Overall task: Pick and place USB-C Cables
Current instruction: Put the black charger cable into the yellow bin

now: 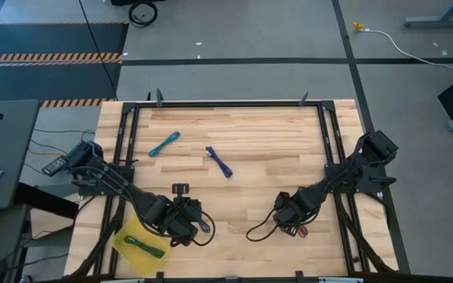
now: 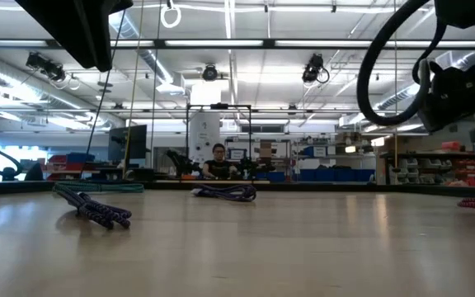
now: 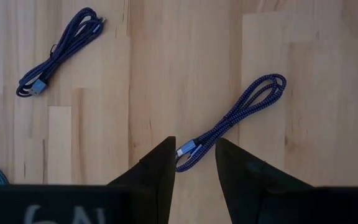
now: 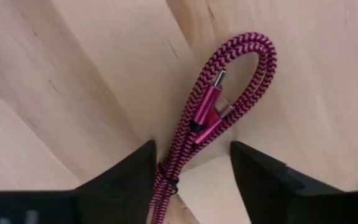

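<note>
Over on the left, your left claw (image 1: 189,224) is raised near the front of the table (image 1: 274,141), fingers spread, with one end of a blue-purple cable (image 3: 232,123) lying right between the tips. Come straight down and close on that plug end; the loop trails away from you, so a clean pinch should carry the whole bundle. Just beside that arm, at the front-left corner, a green cable (image 1: 145,246) lies on a yellow sheet (image 1: 124,238), which looks like the drop spot. It is close to the table edge, so keep the carry short and low.

Moving toward the middle, a teal cable (image 1: 164,144) and the second blue-purple cable (image 1: 219,162) lie apart on bare wood toward the back. There is plenty of open room around both, nothing to snag.

On the right, your right claw (image 1: 289,220) sits near the front as well, fingers spread either side of the maroon cable (image 4: 216,118), not pinching it. The cable's lower strands run between the tips, so a straight descent should do. Mind the arm's own black wire (image 1: 259,229) looping in the air just beside that claw, and the black frame rail (image 1: 333,153) along the right side.
</note>
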`<act>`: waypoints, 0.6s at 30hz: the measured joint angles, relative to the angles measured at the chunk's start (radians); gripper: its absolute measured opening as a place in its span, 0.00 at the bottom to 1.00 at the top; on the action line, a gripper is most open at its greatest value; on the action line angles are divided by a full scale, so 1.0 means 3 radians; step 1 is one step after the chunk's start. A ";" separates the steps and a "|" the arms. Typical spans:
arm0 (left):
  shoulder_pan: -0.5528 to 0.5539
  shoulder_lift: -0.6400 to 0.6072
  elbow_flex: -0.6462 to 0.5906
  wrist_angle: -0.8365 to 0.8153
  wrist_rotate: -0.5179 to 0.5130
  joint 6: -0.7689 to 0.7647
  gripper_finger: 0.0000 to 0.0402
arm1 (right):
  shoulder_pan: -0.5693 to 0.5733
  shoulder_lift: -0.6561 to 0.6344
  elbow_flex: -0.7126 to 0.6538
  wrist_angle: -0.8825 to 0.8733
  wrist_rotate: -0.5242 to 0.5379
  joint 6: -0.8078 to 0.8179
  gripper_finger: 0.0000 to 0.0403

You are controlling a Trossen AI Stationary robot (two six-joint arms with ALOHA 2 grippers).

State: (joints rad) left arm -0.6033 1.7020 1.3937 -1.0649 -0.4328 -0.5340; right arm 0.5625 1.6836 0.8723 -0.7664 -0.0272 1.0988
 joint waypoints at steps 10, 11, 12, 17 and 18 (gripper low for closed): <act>0.0000 0.0000 -0.0001 0.0002 -0.0001 -0.0009 0.30 | -0.0009 0.0009 0.0032 -0.0069 0.0062 -0.0538 0.05; 0.0000 0.0000 0.0000 0.0002 -0.0001 -0.0009 0.30 | -0.0017 0.0014 0.0054 -0.0083 0.0079 -0.0607 0.04; 0.0000 0.0000 -0.0001 0.0003 -0.0001 -0.0008 0.30 | -0.0022 0.0022 0.0084 -0.0073 0.0133 -0.0668 0.05; 0.0000 0.0000 -0.0001 0.0059 -0.0120 0.0125 0.30 | -0.0060 0.0025 0.0335 -0.0035 0.0563 -0.1049 0.04; 0.0000 0.0000 -0.0001 0.0069 -0.0204 0.0154 0.30 | -0.0063 0.0025 0.0410 0.0002 0.0657 -0.1157 0.04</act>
State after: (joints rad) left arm -0.6035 1.7020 1.3933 -1.0441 -0.4940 -0.4877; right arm 0.5435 1.6912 0.9954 -0.7657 0.1699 0.7516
